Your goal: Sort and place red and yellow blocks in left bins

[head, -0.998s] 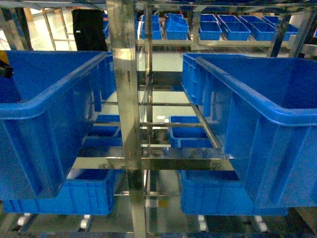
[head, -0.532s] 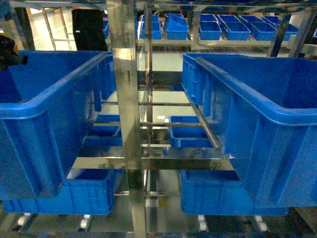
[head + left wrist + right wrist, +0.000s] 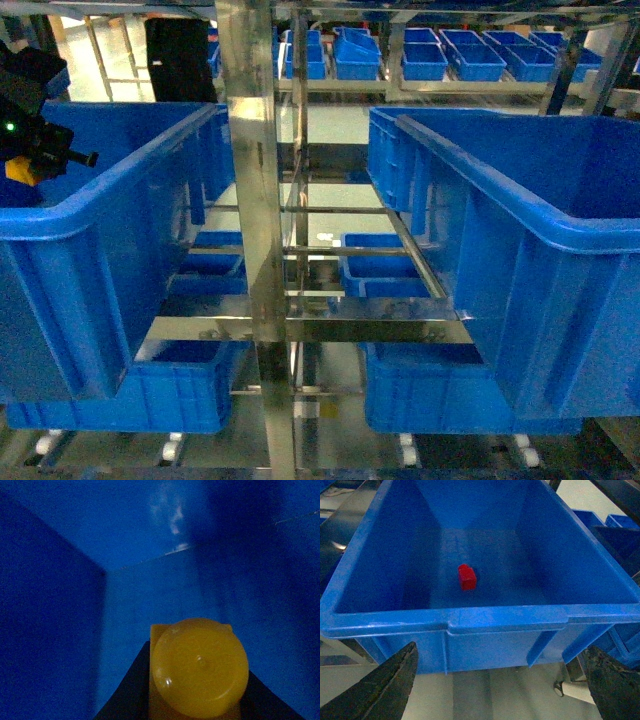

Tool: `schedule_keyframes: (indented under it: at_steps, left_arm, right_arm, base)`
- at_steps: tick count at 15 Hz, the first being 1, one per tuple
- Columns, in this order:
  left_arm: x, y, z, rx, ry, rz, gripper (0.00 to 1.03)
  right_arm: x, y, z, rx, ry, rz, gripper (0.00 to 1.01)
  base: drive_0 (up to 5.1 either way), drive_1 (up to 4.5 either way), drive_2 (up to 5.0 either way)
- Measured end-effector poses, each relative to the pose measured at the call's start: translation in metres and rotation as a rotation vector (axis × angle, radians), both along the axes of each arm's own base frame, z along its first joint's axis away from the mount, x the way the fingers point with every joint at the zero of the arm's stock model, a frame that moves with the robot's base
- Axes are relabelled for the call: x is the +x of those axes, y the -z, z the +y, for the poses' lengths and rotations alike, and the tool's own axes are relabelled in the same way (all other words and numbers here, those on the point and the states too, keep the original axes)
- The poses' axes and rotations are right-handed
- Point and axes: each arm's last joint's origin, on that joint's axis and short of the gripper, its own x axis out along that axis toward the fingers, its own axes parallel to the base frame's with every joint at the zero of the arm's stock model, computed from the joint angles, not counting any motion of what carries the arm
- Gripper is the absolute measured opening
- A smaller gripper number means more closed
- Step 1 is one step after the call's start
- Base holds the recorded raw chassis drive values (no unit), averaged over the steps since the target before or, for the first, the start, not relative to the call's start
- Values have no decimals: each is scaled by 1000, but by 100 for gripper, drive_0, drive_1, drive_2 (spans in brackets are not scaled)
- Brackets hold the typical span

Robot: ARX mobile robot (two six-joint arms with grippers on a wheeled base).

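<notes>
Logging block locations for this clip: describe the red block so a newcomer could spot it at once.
Start in the right wrist view at the big blue bin filling the frame. On its floor, near the middle, lies the red block. It is the only item inside and the only red thing among blue walls.

Yellow block point(image 3: 199, 667): glossy, round stud facing camera, lower centre of left wrist view, inside blue bin point(image 3: 55, 630); red block point(image 3: 467, 577): lies mid-floor of right bin point(image 3: 505, 620), centre frame.

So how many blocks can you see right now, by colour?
Red block: 1, lying on the floor of a blue bin.
Yellow block: 1, held in the left end effector.
Total: 2.
</notes>
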Motion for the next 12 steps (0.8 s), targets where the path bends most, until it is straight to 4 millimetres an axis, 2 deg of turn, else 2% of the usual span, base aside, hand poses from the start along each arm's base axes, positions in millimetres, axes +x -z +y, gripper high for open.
schedule_keyframes:
  at_steps: [4,8,12]
  left_arm:
    - [1,26,2,-100,-66,87,27]
    - [4,26,-8,-151,-69,53,28]
    - [5,27,-7,-129,-62,12,72]
  right_arm:
    - [0,0,0,0,0,0,98]
    - [0,0,0,0,0,0,98]
    - [0,0,0,0,0,0,98]
  base:
    - [0,0,0]
    - [0,0,0]
    - [0,0,0]
